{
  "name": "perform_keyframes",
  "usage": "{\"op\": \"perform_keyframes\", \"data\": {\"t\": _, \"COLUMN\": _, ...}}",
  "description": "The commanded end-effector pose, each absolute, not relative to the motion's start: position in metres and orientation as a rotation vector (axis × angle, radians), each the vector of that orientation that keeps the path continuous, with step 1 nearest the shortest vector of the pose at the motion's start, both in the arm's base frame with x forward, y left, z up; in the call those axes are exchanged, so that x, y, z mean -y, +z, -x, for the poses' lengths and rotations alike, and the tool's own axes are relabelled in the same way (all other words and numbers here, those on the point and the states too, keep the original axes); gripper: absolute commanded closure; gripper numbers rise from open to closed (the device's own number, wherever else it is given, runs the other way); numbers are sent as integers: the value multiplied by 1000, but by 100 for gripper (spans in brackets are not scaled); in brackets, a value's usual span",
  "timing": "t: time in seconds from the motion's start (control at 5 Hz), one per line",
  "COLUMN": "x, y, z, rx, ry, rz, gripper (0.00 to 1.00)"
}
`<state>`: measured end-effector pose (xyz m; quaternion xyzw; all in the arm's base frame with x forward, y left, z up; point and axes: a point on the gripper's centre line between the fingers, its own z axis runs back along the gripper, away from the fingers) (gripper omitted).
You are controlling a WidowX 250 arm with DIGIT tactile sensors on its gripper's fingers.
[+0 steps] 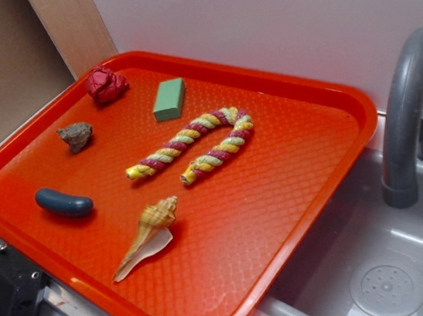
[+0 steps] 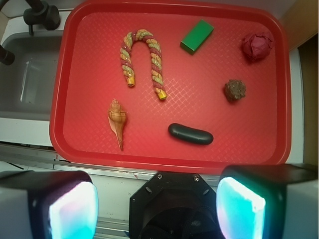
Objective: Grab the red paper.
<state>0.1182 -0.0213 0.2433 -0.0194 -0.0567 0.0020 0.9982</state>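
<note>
1. Gripper [image 2: 157, 206] sat at the bottom edge of the wrist view, pads [image 2: 75, 211] spread wide apart with nothing between them, off the tray [image 2: 75, 144].
2. Red paper [image 2: 257, 46] lay in the upper right of that view, apart from the rock [image 2: 234, 90] and green block [image 2: 197, 36].
3. That spacing probably left room for an uncluttered grasp.
4. Rope [image 2: 142, 62], shell [image 2: 118, 122] and dark oblong [image 2: 190, 134] lay elsewhere, likely as distractors.
</note>
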Motion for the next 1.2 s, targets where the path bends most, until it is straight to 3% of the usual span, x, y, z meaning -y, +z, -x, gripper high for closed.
{"op": "perform_keyframes", "data": {"t": 0.0, "x": 21, "y": 243, "z": -118, "rx": 113, "ry": 4, "rz": 39, "gripper": 0}}
{"op": "perform_keyframes", "data": {"t": 0.4, "x": 6, "y": 248, "z": -176, "rx": 204, "ry": 244, "rz": 96, "gripper": 0}}
{"op": "perform_keyframes", "data": {"t": 0.6, "x": -17, "y": 243, "z": -208, "rx": 278, "ry": 398, "rz": 79, "gripper": 0}}
{"op": "perform_keyframes", "data": {"t": 0.8, "x": -48, "y": 229, "z": -241, "rx": 392, "ry": 569, "rz": 25, "gripper": 0}}
{"op": "perform_keyframes", "data": {"t": 1.0, "x": -71, "y": 209, "z": -265, "rx": 458, "ry": 706, "rz": -33, "gripper": 0}}
